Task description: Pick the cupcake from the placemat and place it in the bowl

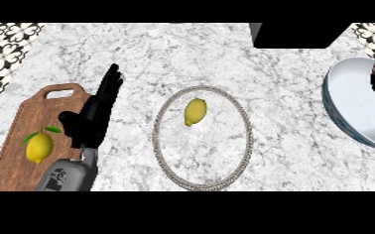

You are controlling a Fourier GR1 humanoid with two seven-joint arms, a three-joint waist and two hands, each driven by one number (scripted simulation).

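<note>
A round placemat [245,129] with a rope-like rim lies in the middle of the marble counter. On it rests a small yellow, lemon-shaped item [195,112]; no cupcake shows anywhere. The pale bowl [351,106] sits at the right edge, partly cut off. My left hand [93,113] stands left of the placemat, open with fingers pointing up, holding nothing. A thin black sliver [372,77] shows at the right edge over the bowl's rim; it looks like part of my right hand, and the rest is out of view.
A wooden cutting board [29,129] lies at the left with a lemon [38,147] with a green leaf on it. A black block [296,34] sits at the counter's far edge. Patterned tiles show in the top corners.
</note>
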